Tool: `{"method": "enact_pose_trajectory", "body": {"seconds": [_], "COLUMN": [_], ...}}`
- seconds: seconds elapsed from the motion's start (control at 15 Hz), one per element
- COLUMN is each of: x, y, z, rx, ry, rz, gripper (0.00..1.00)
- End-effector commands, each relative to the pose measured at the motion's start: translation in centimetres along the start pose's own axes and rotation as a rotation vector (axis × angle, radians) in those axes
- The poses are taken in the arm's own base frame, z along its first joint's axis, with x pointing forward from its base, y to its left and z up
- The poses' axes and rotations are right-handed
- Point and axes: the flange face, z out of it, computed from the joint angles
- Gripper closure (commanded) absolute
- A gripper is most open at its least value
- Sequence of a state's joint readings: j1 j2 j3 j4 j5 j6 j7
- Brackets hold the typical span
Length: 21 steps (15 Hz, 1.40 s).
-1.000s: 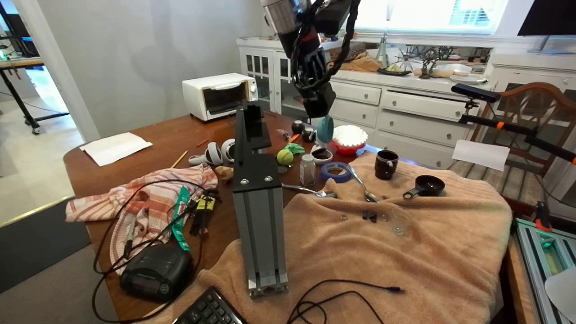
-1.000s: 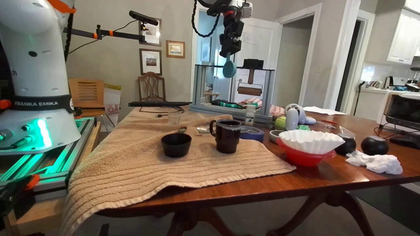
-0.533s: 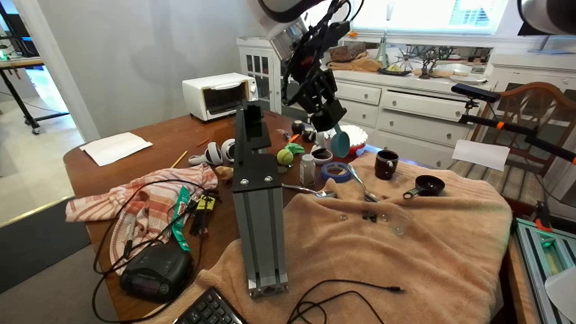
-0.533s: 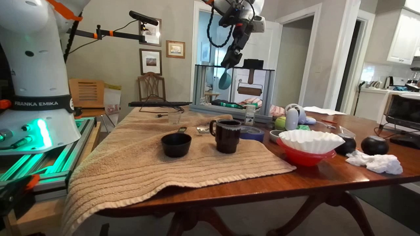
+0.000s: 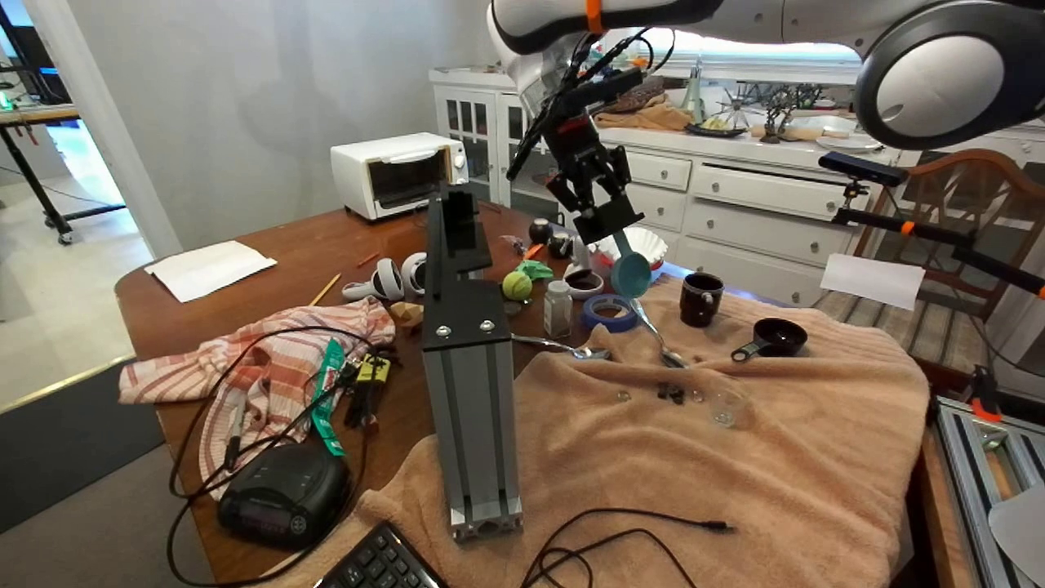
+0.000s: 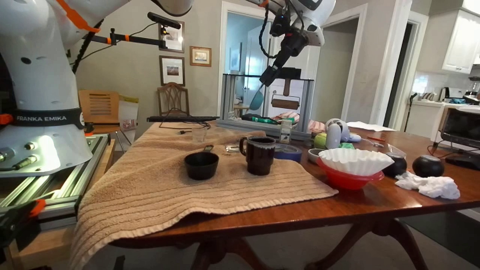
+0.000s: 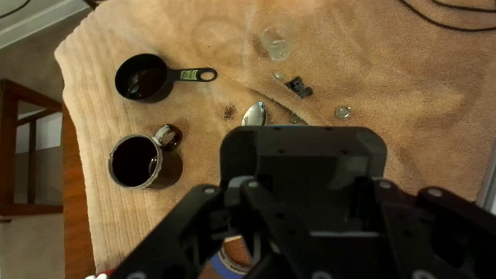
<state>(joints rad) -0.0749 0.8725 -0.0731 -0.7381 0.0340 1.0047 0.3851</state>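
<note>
My gripper [image 5: 608,219] has its fingers closed at a black block, with a teal round scoop [image 5: 631,275] hanging from it. The scoop [image 6: 257,101] is tilted in the air in both exterior views. In the wrist view the block [image 7: 302,151] hides all but a thin teal edge. Beneath lies the tan towel [image 5: 653,474] with a metal spoon [image 7: 255,114], a dark mug [image 7: 133,162], a black measuring scoop [image 7: 143,79], a clear cup [image 7: 277,44] and small black pieces [image 7: 299,87]. Blue tape [image 7: 224,267] shows below the gripper linkage.
A metal frame with a black top [image 5: 473,408] stands beside the towel, a roller [image 6: 285,103] hanging in it. A red bowl [image 6: 348,181] holds white paper filters [image 6: 356,162]. A bottle [image 5: 558,309], tennis ball [image 5: 517,285], cables and white oven [image 5: 400,174] are around.
The gripper has moved down and toward the towel side with the teal scoop, and its wrist has tilted. More of the arm shows. The base light went from green to whitish.
</note>
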Motion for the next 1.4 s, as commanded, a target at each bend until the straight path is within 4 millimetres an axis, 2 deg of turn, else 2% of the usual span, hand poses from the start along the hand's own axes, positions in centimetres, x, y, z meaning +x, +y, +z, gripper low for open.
{"method": "enact_pose_trajectory", "body": {"seconds": [0.0, 0.2, 0.27, 0.4, 0.73, 0.8, 1.13, 1.33], "x": [-0.5, -1.1, -0.8, -1.1, -1.2, -1.2, 1.4, 2.7], "y": [1.7, 2.3, 2.4, 2.7, 2.5, 2.5, 0.3, -0.9], "z": [-1.8, -3.5, -2.8, -3.5, -3.5, -3.5, -6.7, -8.1], "rx": [0.147, 0.273, 0.206, 0.247, 0.253, 0.253, 0.464, 0.494], "ry": [-0.059, -0.08, -0.051, -0.06, -0.064, -0.064, 0.174, 0.348], "rz": [0.107, 0.214, 0.157, 0.197, 0.207, 0.207, 0.201, 0.179], "gripper": [0.78, 0.78, 0.53, 0.53, 0.53, 0.78, 0.78, 0.78]}}
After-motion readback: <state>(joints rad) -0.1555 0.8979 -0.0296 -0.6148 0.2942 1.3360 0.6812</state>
